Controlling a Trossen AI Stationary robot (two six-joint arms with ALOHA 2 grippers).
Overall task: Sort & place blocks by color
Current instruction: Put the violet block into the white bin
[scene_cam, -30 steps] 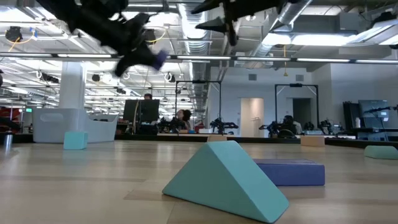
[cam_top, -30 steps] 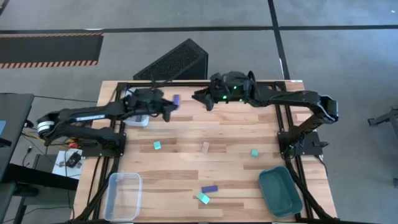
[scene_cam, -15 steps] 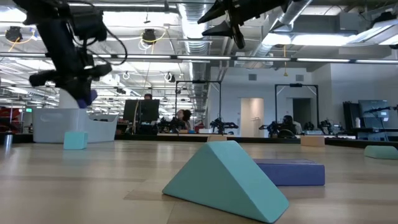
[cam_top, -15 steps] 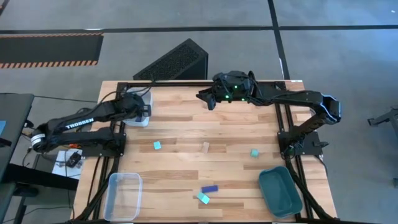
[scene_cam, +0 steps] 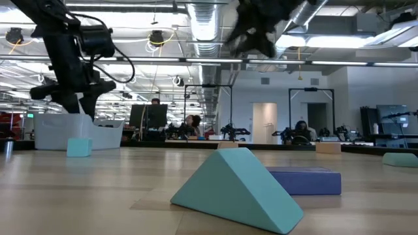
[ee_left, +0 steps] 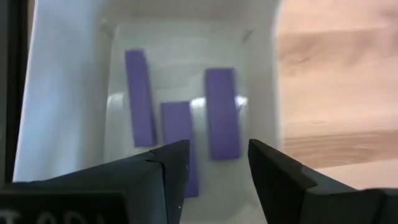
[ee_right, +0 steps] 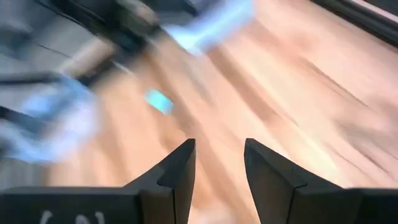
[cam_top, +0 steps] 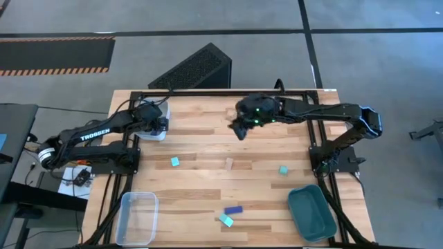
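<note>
Left end effector hangs directly over the small clear bin at the far left corner of the tabletop. Fingers parted, nothing between them. Left wrist view: three purple bars lie flat on the bin floor, roughly parallel, not stacked.

Right end effector is above the far middle of the tabletop. Fingers apart, empty; its wrist view is streaked with motion blur.

Blocks loose on the wood:
- teal cube, left of centre.
- tan piece, near centre, well apart from the cube.
- second teal cube, right side, near the right arm's base.
- purple bar at the near edge, with a teal wedge just beside it on the near side. Low view shows the wedge as a triangular prism in front of the bar.

Larger clear bin sits at the near left corner, dark teal tray at the near right corner. No blocks visible in either.
</note>
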